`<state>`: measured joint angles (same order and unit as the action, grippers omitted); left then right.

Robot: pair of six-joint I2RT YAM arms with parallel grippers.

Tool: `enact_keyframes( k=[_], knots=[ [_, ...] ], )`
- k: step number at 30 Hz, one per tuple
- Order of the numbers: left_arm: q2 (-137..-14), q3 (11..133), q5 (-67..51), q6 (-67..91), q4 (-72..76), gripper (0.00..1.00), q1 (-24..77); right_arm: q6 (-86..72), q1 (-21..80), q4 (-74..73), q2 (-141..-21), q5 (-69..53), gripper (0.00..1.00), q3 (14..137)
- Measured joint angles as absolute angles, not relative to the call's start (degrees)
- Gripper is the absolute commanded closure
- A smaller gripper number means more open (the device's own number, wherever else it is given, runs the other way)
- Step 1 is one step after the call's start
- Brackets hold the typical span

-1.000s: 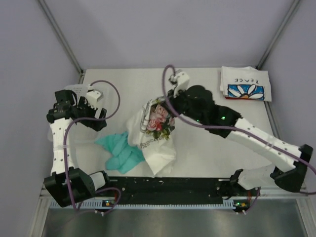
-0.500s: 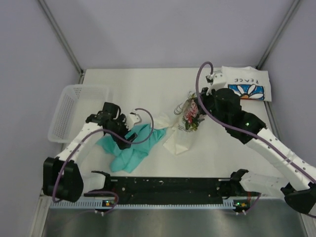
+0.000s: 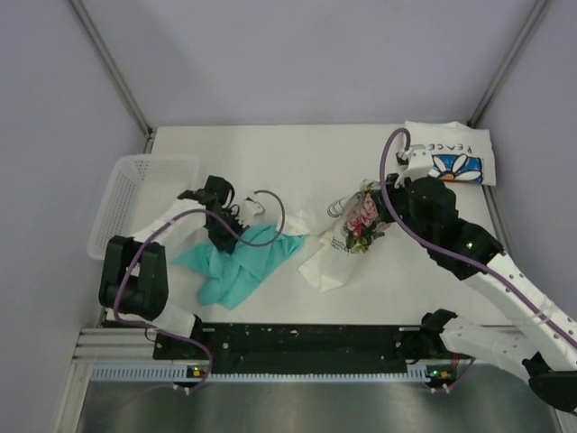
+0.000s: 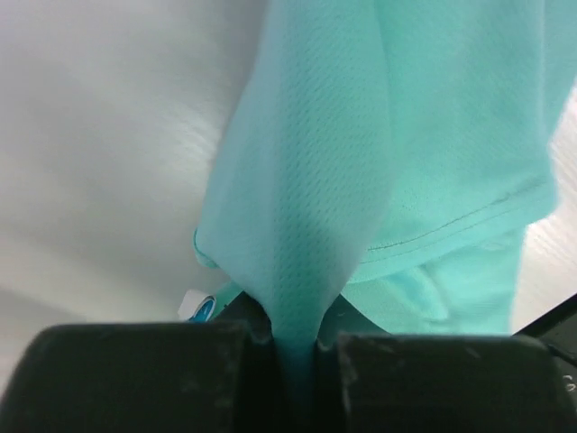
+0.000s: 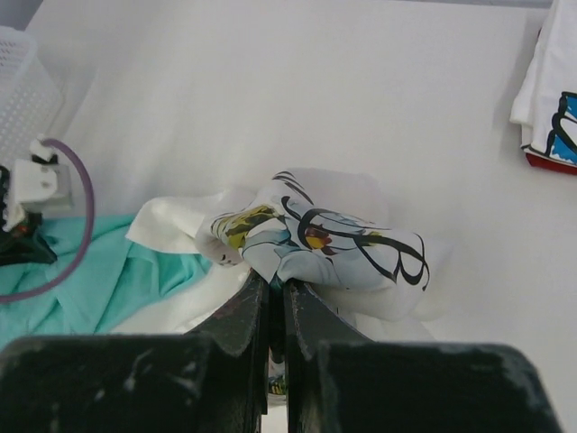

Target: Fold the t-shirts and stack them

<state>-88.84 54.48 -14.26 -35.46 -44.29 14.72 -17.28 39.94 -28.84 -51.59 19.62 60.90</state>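
A crumpled teal-green t-shirt (image 3: 242, 263) lies on the table left of centre. My left gripper (image 3: 223, 225) is shut on its upper edge, and the cloth (image 4: 361, 135) is pinched between the jaws of the left gripper (image 4: 296, 347). A white t-shirt with pink-red flower print (image 3: 347, 239) hangs bunched from my right gripper (image 3: 377, 209). In the right wrist view the right gripper (image 5: 277, 289) is shut on a fold of the flower-print t-shirt (image 5: 334, 244). The tail of this shirt touches the teal one (image 5: 90, 280). The white "PEACE" daisy t-shirt (image 3: 448, 153) lies folded at the back right.
A white mesh basket (image 3: 135, 198) stands at the table's left edge, just beyond my left arm. In the right wrist view its corner (image 5: 22, 90) shows at the upper left. Grey walls close in the table on three sides.
My left arm came off the basket onto the teal t-shirt and its gripper shut on the cloth. My right gripper carried the flower-print t-shirt to the right, off the teal one.
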Motion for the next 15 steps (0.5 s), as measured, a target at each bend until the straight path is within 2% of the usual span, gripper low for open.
enact_keyframes(
  k=[3, 6, 10, 15],
  knots=[
    [-84.66, 60.55, -15.22, -35.35, -48.03, 1.00, 9.76, -17.58, 39.94, -28.95, -51.55, 19.66, 1.00, 60.23],
    [-76.36, 72.93, -14.11, -35.40, -49.10, 1.00, -2.48, -17.65, 39.94, -29.12, -51.55, 19.38, 1.00, 59.55],
    [-64.42, 84.97, -3.42, -39.33, -40.97, 1.00, -13.08, -17.78, 39.94, -29.21, -51.81, 17.58, 1.00, 59.13],
    [-54.92, 86.83, 9.93, -48.31, -30.68, 1.00, -16.73, -18.15, 39.94, -27.86, -53.32, 13.13, 1.00, 58.13]
  ],
)
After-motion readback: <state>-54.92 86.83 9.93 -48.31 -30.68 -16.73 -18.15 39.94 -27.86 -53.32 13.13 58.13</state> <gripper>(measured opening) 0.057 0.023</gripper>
